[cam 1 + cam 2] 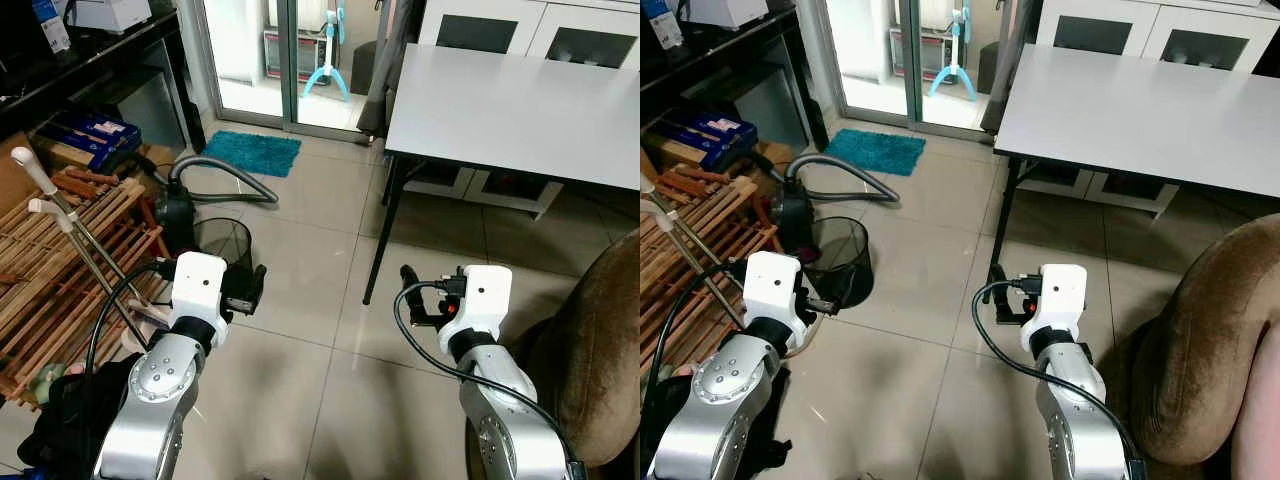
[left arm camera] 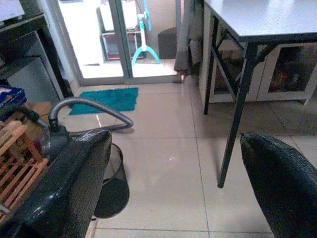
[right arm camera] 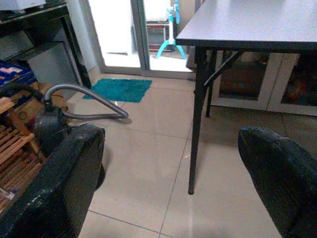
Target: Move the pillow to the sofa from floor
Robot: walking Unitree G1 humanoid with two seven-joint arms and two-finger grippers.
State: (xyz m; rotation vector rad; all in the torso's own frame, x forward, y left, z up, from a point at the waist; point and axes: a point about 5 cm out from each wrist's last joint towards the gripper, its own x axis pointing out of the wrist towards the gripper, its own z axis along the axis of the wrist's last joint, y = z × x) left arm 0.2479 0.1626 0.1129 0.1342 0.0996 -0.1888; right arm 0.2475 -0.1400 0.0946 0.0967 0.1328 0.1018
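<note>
A brown sofa (image 1: 598, 345) bulges in at the right edge, and its rounded arm is the part I see. A pale pink surface (image 1: 1260, 425) sits beside it at the bottom right corner; I cannot tell what it is. My left gripper (image 1: 246, 290) is held up over the tiled floor at the left, open and empty. Its black fingers (image 2: 67, 186) stand wide apart in the left wrist view. My right gripper (image 1: 414, 302) hovers just left of the sofa, also open and empty, with its fingers (image 3: 280, 173) spread in the right wrist view.
A grey table (image 1: 520, 100) on thin black legs (image 1: 383, 230) stands ahead on the right. A black mesh bin (image 1: 222, 240) and a vacuum cleaner (image 1: 178, 208) sit ahead on the left, beside a wooden rack (image 1: 60, 255). A teal mat (image 1: 252, 152) lies by the glass door.
</note>
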